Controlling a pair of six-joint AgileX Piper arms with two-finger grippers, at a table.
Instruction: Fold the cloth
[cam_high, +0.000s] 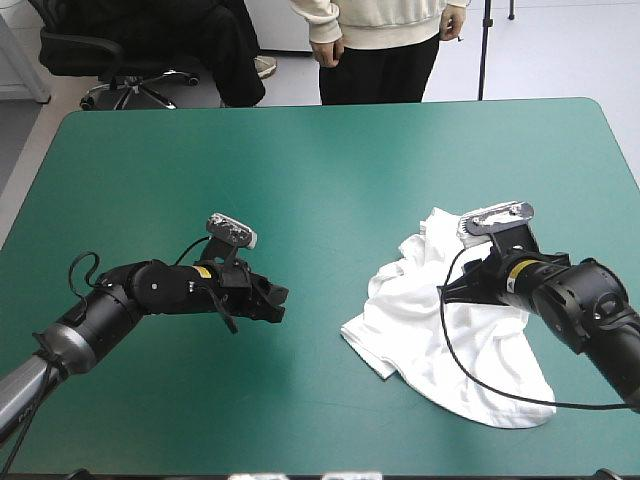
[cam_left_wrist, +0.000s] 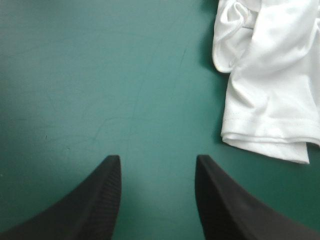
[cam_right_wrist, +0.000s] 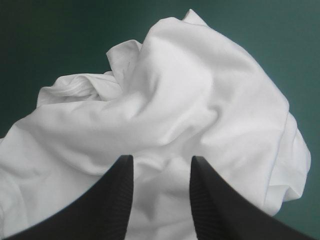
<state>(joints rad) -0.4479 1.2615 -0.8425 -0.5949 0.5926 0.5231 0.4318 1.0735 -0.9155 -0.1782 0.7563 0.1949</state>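
T-shirt (cam_high: 400, 315): crumpled heap, right half of teal-green surface (cam_high: 300, 160), toward near edge. Right pincer (cam_right_wrist: 161, 159) over heap's far part, fingers apart, cloth beneath and ahead, nothing clamped. Left pincer (cam_left_wrist: 157, 159) left of heap, well above bare cover, fingers apart, empty.

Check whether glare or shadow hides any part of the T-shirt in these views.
High view: a pale sheen lies on the far right of the table, but the T-shirt is evenly lit. Left wrist view: the T-shirt throws a narrow dark shadow on the table beside its edge; the hem shows clearly. Right wrist view: the T-shirt is bright, its folds shown by soft shading.
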